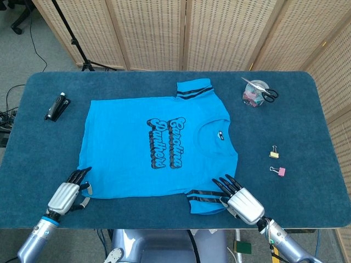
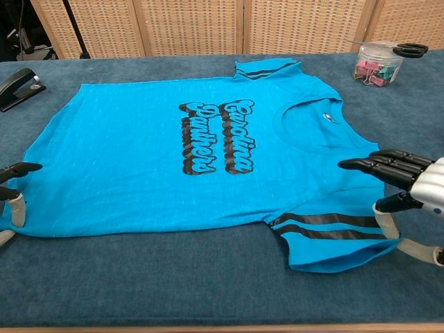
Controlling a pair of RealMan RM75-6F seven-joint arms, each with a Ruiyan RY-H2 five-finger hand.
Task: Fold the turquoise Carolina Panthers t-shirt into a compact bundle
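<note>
No fold has been made: the turquoise t-shirt (image 1: 159, 147) lies spread flat, print up, in the middle of the blue surface (image 1: 307, 126), so every fold toward a compact bundle is left to do. The left hand (image 1: 67, 195) sits at the shirt's 7 o'clock corner, its thumb and finger closed on the cloth, just at the hem edge. The right hand (image 1: 241, 201) is at about 5 o'clock by the striped near sleeve (image 2: 333, 239), thumb and finger pinching the sleeve's edge, the other fingers' dark tips hovering over the shirt's edge near that sleeve.
</note>
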